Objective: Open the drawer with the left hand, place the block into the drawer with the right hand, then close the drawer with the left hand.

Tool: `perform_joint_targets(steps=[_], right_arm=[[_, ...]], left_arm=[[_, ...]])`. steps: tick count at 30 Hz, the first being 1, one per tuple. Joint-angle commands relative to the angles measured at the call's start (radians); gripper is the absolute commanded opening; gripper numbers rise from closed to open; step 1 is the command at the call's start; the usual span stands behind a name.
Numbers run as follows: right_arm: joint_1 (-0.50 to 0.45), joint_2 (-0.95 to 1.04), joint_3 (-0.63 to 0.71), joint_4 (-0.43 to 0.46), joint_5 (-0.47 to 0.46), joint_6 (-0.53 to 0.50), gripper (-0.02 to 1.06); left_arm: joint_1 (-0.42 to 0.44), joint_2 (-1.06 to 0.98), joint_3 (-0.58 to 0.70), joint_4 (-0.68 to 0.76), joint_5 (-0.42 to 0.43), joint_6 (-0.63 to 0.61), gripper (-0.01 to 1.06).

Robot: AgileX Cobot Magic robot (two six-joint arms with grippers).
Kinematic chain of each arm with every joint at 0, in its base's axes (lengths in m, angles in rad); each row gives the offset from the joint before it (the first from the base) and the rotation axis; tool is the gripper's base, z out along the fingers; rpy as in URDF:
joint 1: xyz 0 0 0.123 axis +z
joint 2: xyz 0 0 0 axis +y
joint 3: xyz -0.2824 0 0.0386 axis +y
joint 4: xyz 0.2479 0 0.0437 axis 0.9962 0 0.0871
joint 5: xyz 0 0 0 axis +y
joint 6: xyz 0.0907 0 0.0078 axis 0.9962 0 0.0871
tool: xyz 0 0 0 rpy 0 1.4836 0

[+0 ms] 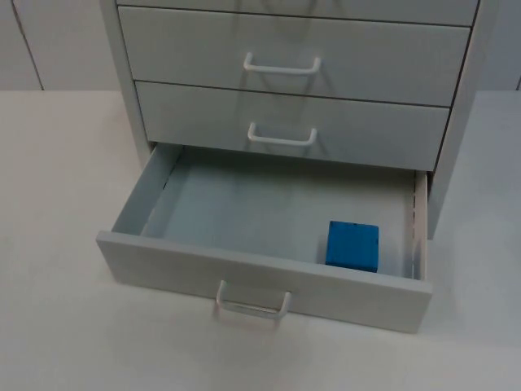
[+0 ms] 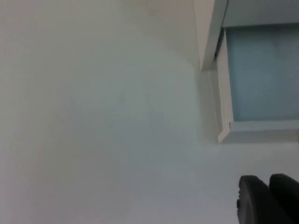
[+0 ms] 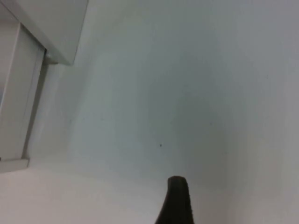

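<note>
Now, left end effector (image 2: pixel 266 198): hovering above the white surface (image 2: pixel 103 130), beside the open drawer's front corner; two fingertips close together, holding nothing.
Right end effector (image 3: pixel 175 200): waiting over the surface; opening — cannot tell.
Bottom drawer (image 1: pixel 260 281): pulled out.
Blue block (image 1: pixel 352 245): inside, right front corner.
Handle (image 1: pixel 252 303): runs left-right; left arm judged nearer for the push.

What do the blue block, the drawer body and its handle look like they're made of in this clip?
Blue block: matte, evenly coloured faces with crisp edges, probably foam or painted wood; I cannot tell which.
Open drawer: flat pale grey panels with a dull finish, likely painted or laminated board, possibly sheet metal.
Handle: a thin white bar with rounded bends and a slight sheen, apparently coated metal or plastic.
</note>
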Motion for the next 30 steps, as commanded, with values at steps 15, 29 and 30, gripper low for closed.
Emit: perform_joint_targets(steps=[15,29,30], right_arm=[[0.007,-0.009,-0.007,-0.003,-0.013,0.009,0.62],[0.007,-0.009,-0.007,-0.003,-0.010,0.012,0.62],[0.007,-0.009,-0.007,-0.003,-0.010,0.012,0.62]], left_arm=[[-0.360,0.360,0.001,-0.026,-0.010,0.195,0.00],[-0.649,0.738,0.001,0.451,-0.327,-0.132,0.00],[-0.649,0.753,0.001,0.517,-0.332,-0.190,0.00]])
